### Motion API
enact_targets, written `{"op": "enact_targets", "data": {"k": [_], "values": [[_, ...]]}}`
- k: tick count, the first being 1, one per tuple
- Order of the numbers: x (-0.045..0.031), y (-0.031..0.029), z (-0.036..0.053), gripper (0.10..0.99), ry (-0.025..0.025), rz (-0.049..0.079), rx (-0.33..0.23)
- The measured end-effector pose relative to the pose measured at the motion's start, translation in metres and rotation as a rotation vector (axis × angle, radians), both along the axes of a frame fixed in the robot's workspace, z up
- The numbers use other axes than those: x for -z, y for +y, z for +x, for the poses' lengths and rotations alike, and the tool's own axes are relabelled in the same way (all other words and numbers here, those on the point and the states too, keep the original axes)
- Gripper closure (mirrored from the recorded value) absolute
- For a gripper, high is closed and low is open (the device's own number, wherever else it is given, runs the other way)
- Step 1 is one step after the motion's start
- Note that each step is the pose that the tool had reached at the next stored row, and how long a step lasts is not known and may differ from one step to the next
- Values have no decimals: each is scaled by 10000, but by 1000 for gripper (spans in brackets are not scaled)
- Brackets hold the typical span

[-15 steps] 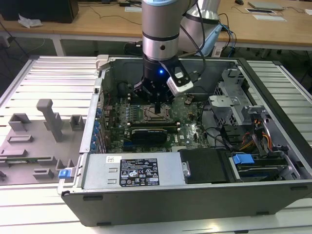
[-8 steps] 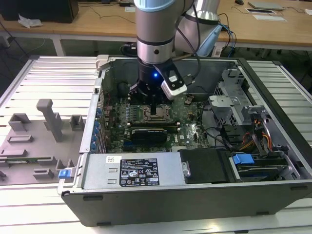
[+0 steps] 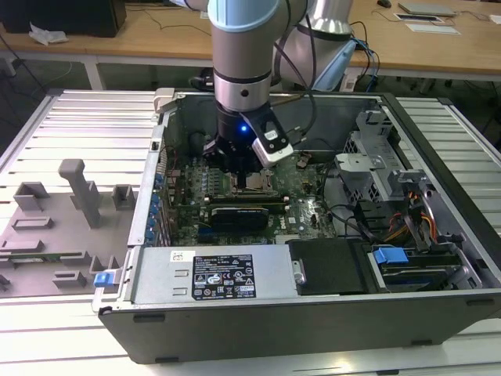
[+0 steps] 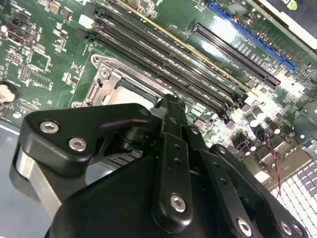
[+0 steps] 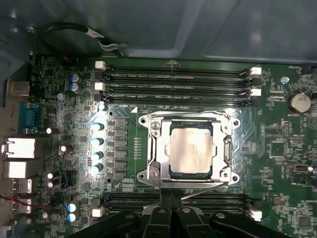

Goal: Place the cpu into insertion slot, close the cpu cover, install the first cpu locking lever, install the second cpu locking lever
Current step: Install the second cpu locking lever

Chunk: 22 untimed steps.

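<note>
cpu [image 5: 190, 148]: pale silvery-beige square, lay flat, seated inside the socket.
insertion slot [image 5: 154, 163]: square socket on green motherboard, dark frame bordering the chip.
cpu cover [image 5: 229, 148]: silvery frame plate, lay down flat around the chip, window showing chip's top.

Inside the open computer case [image 3: 313, 258], the gripper [image 5: 168, 210] hangs low over the green board [image 5: 277, 148], at the six o'clock edge of the socket [image 5: 153, 171] in the first wrist view, where the chip [image 5: 190, 148] lies flat with open air above it. At twelve o'clock from the socket, four long black slots [image 5: 173, 84] lie low, and at nine o'clock a row of small upright capacitors [image 5: 97, 141] stands, narrowing any sideways pass. In the exterior view the case walls, the power supply box [image 3: 211, 274] at six o'clock and the cable bundle [image 3: 407, 219] at three o'clock hem the board in, so the free way is from above.
</note>
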<state>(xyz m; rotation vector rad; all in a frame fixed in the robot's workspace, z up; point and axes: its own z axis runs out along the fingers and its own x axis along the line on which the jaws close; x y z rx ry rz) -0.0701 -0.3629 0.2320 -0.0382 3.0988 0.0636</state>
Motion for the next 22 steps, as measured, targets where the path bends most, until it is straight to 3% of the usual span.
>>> {"op": "enact_targets", "data": {"k": [5,9,12,13,17,21,22], "values": [[25,-4,-7,980,0,8,0],[38,-17,-21,980,0,156,0],[42,-35,-41,980,-1,365,-2],[44,-58,-53,980,-1,471,-1],[49,-150,-73,980,-1,684,-1],[76,-174,-105,980,0,984,1],[84,-176,-113,980,-2,999,1]]}}
